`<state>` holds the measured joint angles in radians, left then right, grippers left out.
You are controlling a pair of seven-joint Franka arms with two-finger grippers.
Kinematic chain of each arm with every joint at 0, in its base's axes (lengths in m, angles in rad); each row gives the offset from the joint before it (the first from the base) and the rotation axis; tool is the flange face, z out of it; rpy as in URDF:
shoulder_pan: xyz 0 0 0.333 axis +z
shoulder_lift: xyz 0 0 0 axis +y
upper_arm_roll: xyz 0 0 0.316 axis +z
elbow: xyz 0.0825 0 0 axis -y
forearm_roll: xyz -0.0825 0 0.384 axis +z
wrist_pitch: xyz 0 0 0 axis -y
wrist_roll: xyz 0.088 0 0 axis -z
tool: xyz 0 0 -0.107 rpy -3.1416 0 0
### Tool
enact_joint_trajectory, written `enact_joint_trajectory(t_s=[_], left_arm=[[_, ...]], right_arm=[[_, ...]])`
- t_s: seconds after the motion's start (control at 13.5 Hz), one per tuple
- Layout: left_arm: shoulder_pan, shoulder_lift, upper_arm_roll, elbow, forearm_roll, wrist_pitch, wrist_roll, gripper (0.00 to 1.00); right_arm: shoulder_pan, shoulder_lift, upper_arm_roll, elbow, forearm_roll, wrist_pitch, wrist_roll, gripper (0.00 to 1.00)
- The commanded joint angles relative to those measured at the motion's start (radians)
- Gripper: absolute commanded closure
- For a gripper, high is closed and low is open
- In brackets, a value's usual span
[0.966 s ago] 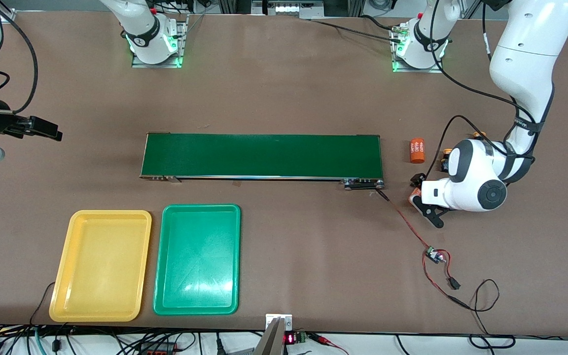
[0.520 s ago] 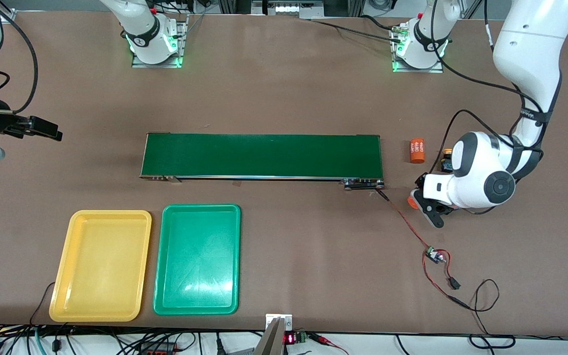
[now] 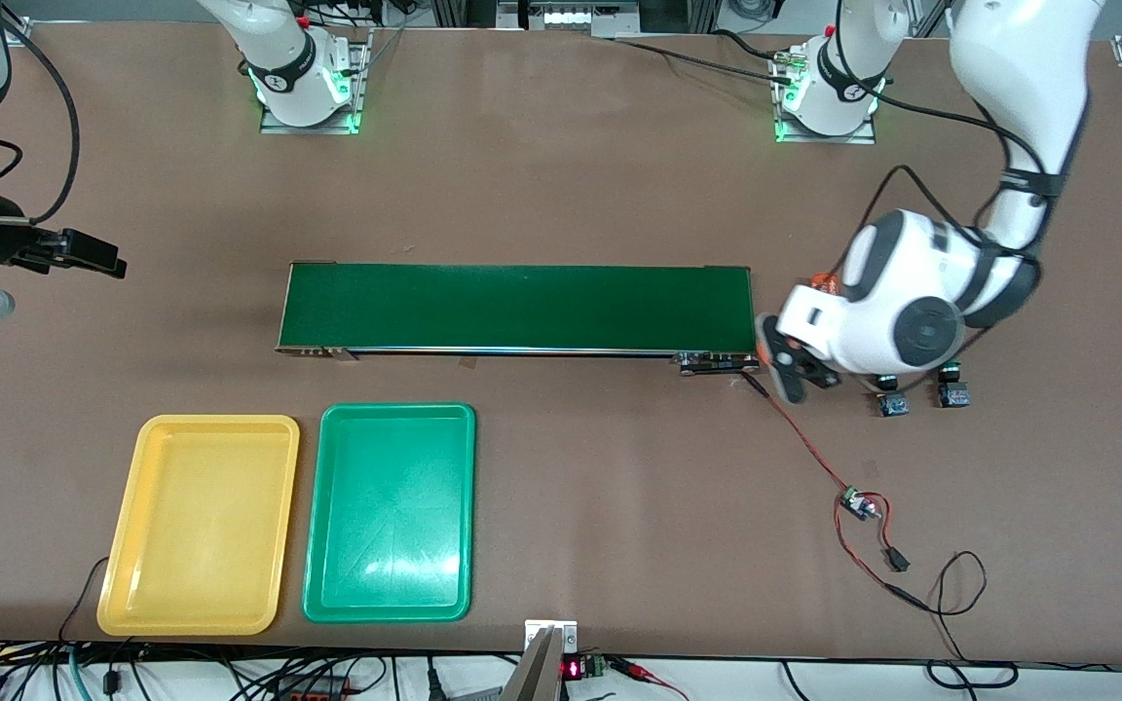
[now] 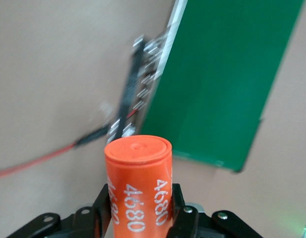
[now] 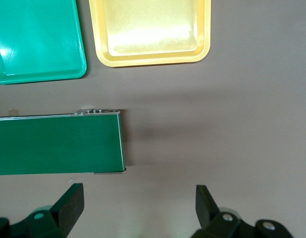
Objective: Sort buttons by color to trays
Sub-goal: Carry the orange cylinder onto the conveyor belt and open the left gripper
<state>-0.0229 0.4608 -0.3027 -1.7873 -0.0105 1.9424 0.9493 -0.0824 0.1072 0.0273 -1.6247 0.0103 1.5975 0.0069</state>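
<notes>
Now the left pincer point(image 4: 138, 218) grips an orange cylinder point(image 4: 138, 183) by the belt point(image 3: 522, 307) end, frame right; lower gently; right pincer point(image 5: 138, 206) waits wide

Glossy plastic yellow tray point(image 3: 199, 526) and green tray point(image 3: 390, 513) lie on the matt brown table point(image 3: 561, 146), near the matt conveyor belt point(image 3: 518, 307).

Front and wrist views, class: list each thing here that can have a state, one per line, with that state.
left gripper: shut on the orange cylinder, by the conveyor belt's end.
orange cylinder: held, off the table.
right gripper: open, holding nothing; this arm waits.
yellow tray: flat, nothing in it.
green tray: flat, nothing in it.
conveyor belt: nothing on it.
buttons: two visible on the table, untouched.
</notes>
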Motion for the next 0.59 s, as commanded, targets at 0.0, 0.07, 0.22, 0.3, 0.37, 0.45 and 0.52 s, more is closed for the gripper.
enact_joint_trajectory(t_s=[0.0, 0.07, 0.22, 0.3, 0.37, 0.45, 0.52], left_arm=[[-0.009, -0.024, -0.061, -0.026, 0.012, -0.014, 0.100, 1.00], [-0.015, -0.024, -0.075, -0.026, 0.014, -0.011, 0.139, 1.00], [-0.034, -0.028, -0.093, -0.029, 0.015, -0.010, 0.202, 1.00], [-0.034, -0.027, -0.099, -0.030, 0.017, -0.007, 0.236, 1.00], [-0.034, -0.024, -0.099, -0.032, 0.015, -0.003, 0.264, 1.00], [-0.034, -0.016, -0.098, -0.035, 0.015, -0.002, 0.287, 1.00], [-0.034, -0.008, -0.098, -0.037, 0.018, 0.003, 0.301, 1.00]], right_arm=[[-0.002, 0.000, 0.003, 0.014, 0.014, -0.018, -0.002, 0.00], [0.000, 0.000, 0.003, 0.016, 0.014, -0.018, -0.001, 0.00], [0.000, 0.000, 0.006, 0.014, 0.014, -0.018, -0.002, 0.00], [0.001, 0.000, 0.010, 0.016, 0.014, -0.018, -0.001, 0.00], [0.004, 0.000, 0.011, 0.016, 0.014, -0.018, 0.004, 0.00], [0.009, 0.000, 0.011, 0.016, 0.014, -0.018, 0.004, 0.00], [0.009, 0.000, 0.011, 0.017, 0.014, -0.018, 0.004, 0.00]])
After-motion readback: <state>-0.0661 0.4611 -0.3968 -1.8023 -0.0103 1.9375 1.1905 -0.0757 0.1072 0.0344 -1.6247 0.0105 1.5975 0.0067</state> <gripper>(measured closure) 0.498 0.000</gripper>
